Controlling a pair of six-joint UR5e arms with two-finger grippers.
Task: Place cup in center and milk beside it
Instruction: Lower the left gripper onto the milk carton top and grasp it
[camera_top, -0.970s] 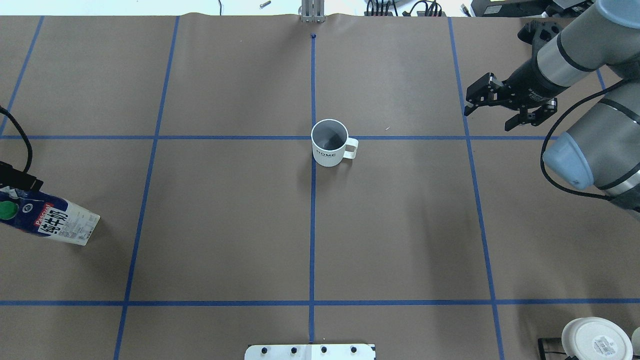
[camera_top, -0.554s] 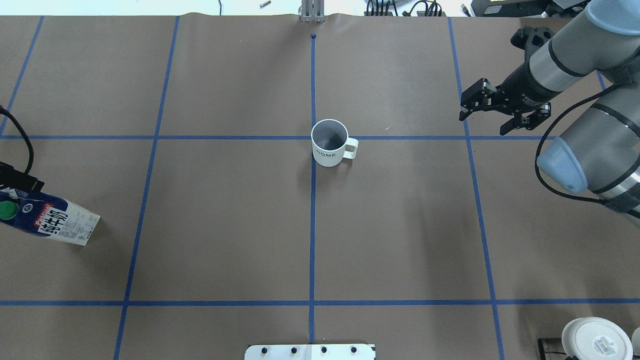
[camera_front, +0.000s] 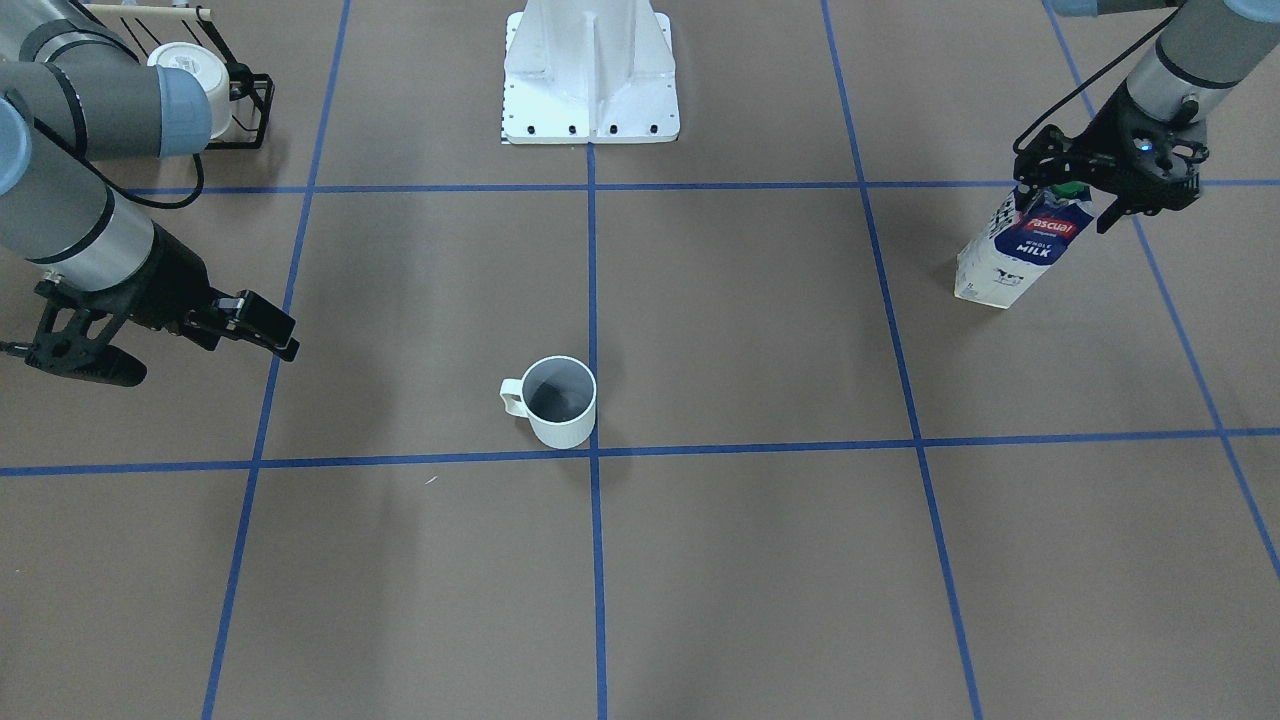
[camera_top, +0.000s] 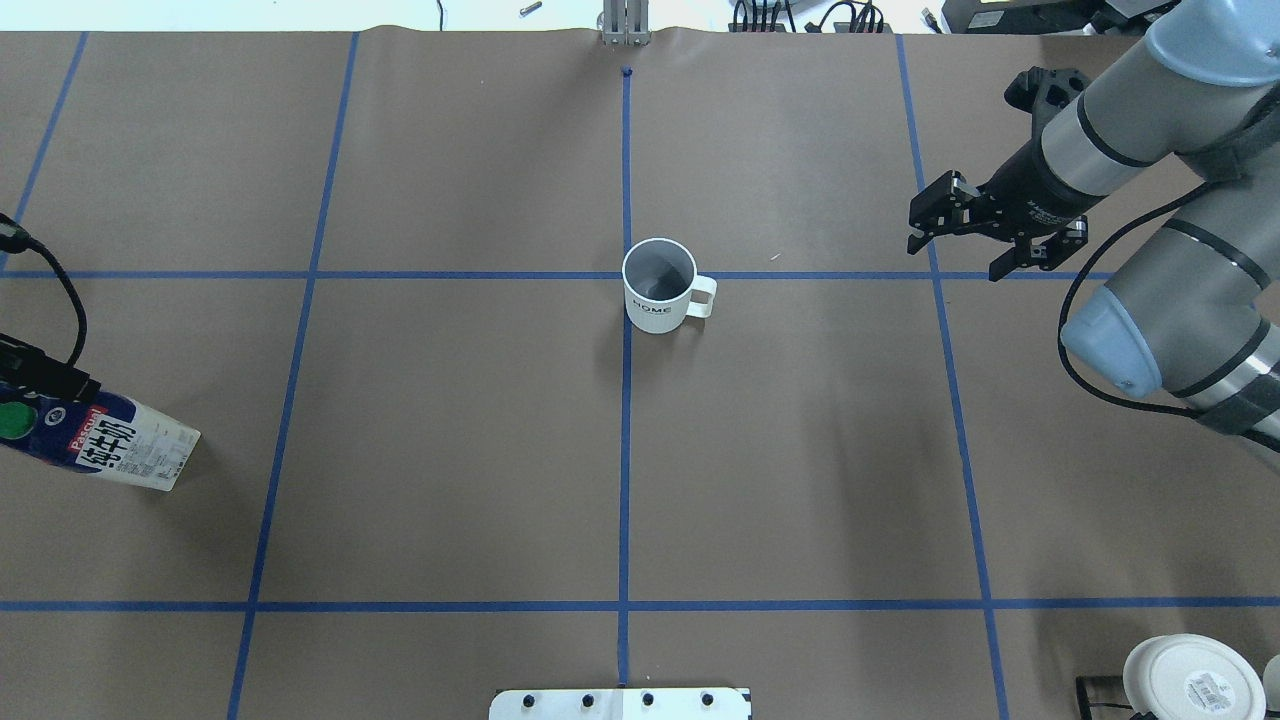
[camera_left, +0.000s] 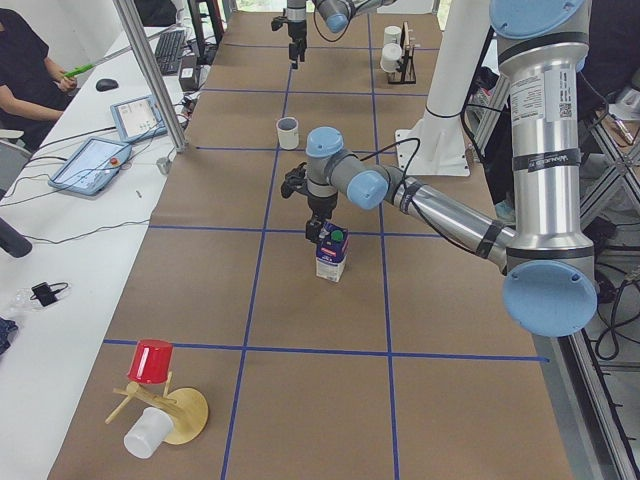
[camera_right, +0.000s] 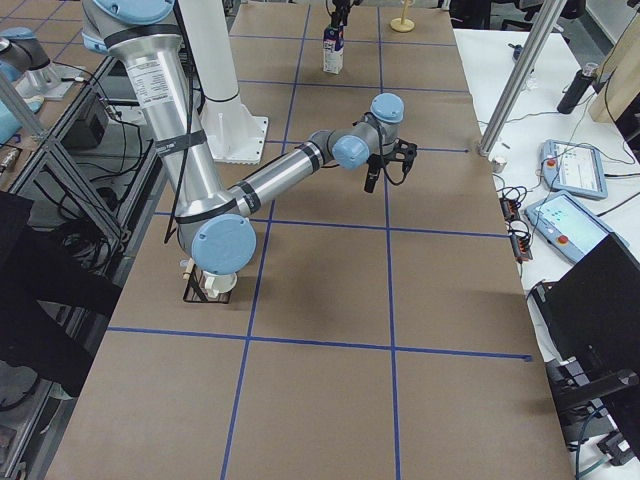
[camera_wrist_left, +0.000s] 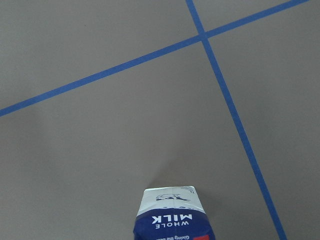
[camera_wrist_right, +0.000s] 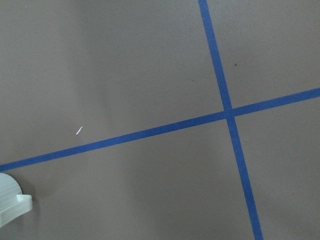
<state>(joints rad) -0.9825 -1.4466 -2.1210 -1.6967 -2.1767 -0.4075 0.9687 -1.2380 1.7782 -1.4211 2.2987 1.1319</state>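
1. Left pincer (camera_front: 1070, 190) sits at the gable top of the milk (camera_front: 1020, 250), at the left end of the surface (camera_top: 450, 450). We cannot tell if it's clamped. Carton upright, long axis vertical, glossy card.
2. Cup (camera_top: 660, 288) stands at center, well right of the milk: smooth, white, cylindrical, handle pointing right.
3. Right pincer (camera_top: 953, 255) is wide, empty, well beyond the cup.

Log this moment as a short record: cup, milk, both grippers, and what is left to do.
cup: upright at the middle of the table, handle toward the robot's right
milk: standing far to the robot's left, well apart from the cup
left gripper: at the milk's top; grip unclear
right gripper: open, empty, off to the cup's right
remaining: milk not yet beside the cup
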